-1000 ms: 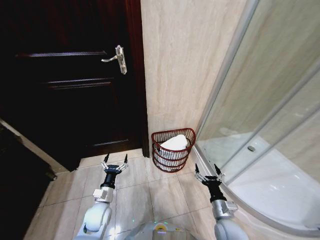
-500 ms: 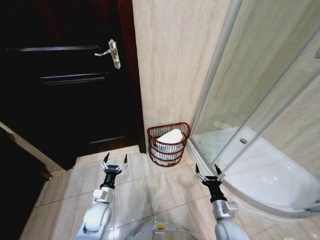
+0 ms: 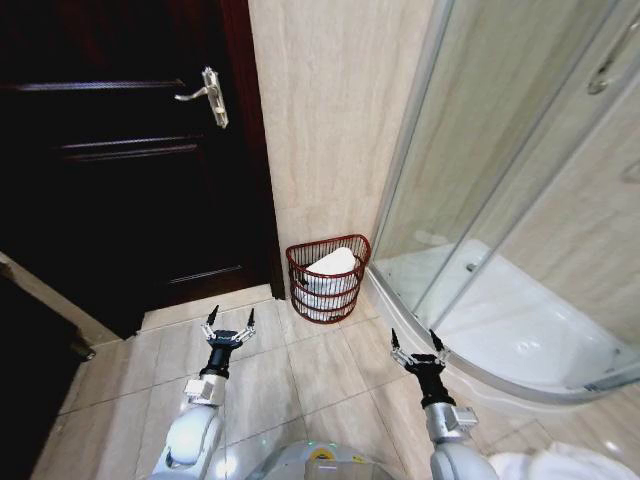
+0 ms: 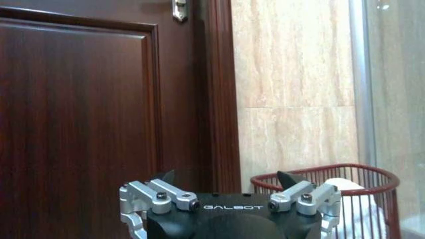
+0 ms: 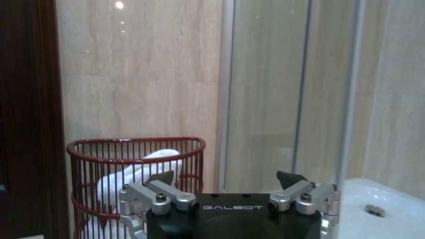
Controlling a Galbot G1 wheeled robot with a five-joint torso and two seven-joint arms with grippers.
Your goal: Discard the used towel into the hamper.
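Head view: hamper on floor against wall, between door and shower glass, white towel inside. Left gripper hovering low over tiles, fingers spread, holding nothing. Right gripper same, spread and unloaded, near shower tray curb. Both short of hamper.

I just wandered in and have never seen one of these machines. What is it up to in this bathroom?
Nothing is being handled right now. The robot faces the hamper, a red wire basket against the tiled wall between the dark door and the shower enclosure, with a white towel already lying inside. The left gripper and right gripper are held low over the floor, both open and empty.
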